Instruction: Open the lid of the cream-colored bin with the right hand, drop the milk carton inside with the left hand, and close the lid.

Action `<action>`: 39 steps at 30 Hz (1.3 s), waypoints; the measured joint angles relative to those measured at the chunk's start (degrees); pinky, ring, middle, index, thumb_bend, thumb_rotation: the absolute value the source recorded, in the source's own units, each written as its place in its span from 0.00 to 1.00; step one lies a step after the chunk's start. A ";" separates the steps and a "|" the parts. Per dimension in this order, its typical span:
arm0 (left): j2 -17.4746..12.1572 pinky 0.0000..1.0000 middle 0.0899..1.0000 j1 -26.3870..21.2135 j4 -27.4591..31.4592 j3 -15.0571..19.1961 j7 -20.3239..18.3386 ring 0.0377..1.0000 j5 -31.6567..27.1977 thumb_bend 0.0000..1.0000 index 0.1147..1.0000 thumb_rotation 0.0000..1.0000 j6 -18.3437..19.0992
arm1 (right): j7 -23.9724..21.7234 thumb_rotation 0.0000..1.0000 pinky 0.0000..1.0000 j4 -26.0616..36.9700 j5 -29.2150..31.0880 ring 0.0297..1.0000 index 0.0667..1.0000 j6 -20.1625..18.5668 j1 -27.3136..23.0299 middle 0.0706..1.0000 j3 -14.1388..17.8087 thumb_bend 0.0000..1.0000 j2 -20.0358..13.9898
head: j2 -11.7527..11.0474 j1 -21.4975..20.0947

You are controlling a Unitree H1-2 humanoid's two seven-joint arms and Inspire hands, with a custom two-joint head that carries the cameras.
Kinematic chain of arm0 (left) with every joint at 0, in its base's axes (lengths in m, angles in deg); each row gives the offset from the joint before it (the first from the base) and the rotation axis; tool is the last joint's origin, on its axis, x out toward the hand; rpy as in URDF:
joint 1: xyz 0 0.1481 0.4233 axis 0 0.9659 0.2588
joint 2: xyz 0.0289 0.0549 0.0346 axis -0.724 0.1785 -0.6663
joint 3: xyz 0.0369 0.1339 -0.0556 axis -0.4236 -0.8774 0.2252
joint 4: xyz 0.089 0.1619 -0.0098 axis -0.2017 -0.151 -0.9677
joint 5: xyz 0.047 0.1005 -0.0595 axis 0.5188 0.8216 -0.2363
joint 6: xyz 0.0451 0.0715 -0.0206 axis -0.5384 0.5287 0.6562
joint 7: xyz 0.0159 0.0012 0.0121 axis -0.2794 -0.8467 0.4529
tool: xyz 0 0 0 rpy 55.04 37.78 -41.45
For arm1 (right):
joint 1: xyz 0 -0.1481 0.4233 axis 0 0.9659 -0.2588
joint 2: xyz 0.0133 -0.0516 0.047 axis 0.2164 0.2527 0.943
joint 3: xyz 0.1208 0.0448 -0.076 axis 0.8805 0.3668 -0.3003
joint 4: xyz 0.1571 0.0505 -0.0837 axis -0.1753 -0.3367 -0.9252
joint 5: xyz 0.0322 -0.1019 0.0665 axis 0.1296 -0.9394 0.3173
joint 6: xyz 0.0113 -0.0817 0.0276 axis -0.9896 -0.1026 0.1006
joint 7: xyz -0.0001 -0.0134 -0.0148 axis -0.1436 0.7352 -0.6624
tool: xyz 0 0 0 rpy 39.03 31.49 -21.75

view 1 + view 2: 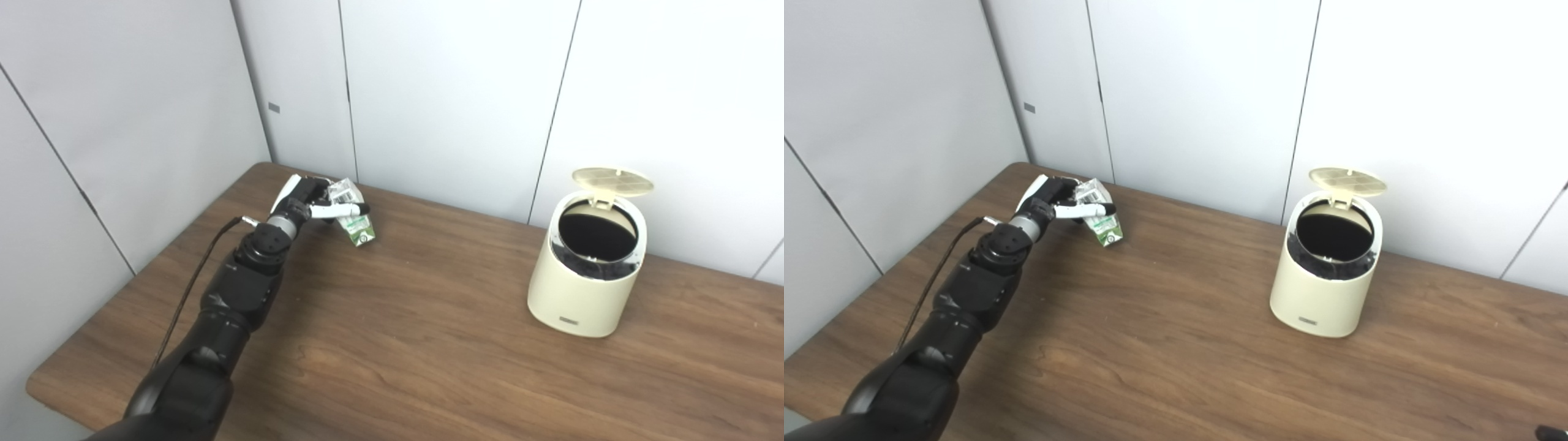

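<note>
Right eye view: left hand (1048,199) grasps half-hidden milk carton (1105,228); right hand barely seen at the bottom right corner.

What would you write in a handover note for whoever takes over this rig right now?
Left robot hand: shut on the milk carton at the far left of the table; the carton is tilted, and whether its bottom corner touches the wood cannot be told.
Right robot hand: not in view, apart from a dark sliver at the bottom right corner of the right eye view.
Cream-colored bin: upright on the right side of the table, lid flipped up, opening clear.
Done: lid open, carton grasped.
Left: carry the carton across to the bin, drop it in, close the lid.
</note>
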 measured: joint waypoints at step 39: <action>13.31 0.38 0.45 10.88 45.57 -1.85 -2.68 0.45 -1.60 0.50 0.39 0.00 -8.08 | 7.17 0.23 0.90 -8.57 -6.18 0.93 0.89 -4.65 -11.94 0.92 -6.94 0.05 12.45 | -3.52 -16.61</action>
